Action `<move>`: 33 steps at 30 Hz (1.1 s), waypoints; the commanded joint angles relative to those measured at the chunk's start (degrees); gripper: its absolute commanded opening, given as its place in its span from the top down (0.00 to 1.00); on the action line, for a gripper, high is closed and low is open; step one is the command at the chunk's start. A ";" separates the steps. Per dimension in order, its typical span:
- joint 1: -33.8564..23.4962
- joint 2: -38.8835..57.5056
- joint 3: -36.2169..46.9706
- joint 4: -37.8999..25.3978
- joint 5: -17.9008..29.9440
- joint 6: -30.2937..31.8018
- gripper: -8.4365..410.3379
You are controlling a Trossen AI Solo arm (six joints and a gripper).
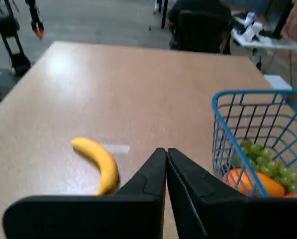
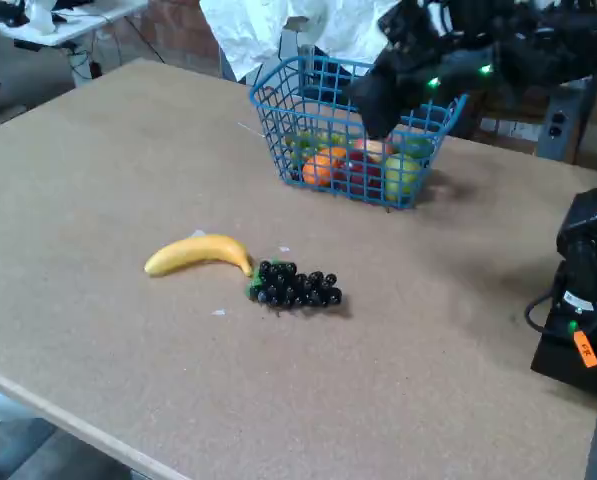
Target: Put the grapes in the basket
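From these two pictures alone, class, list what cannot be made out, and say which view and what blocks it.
- The grapes: absent from the wrist view, probably behind the end effector, whose fingers meet there.
- The end effector in the fixed view: the dark arm is blurred over the basket, fingers indistinct.
- Basket contents: the wrist view's right edge cuts them off; the mesh obscures them in the fixed view.

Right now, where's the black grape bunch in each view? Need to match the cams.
Wrist view: not in it; the shut claw fills the lower middle of the picture.
Fixed view: the grapes lie lower centre on the table, their left end at the banana's right tip.
Shared landmark: the banana; also the basket.
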 commanded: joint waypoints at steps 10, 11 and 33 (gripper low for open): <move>0.02 12.87 0.00 2.86 -4.02 2.75 0.51; 0.02 13.33 0.00 2.91 -4.04 4.02 0.48; 0.81 28.09 0.02 -0.09 -13.55 6.71 0.37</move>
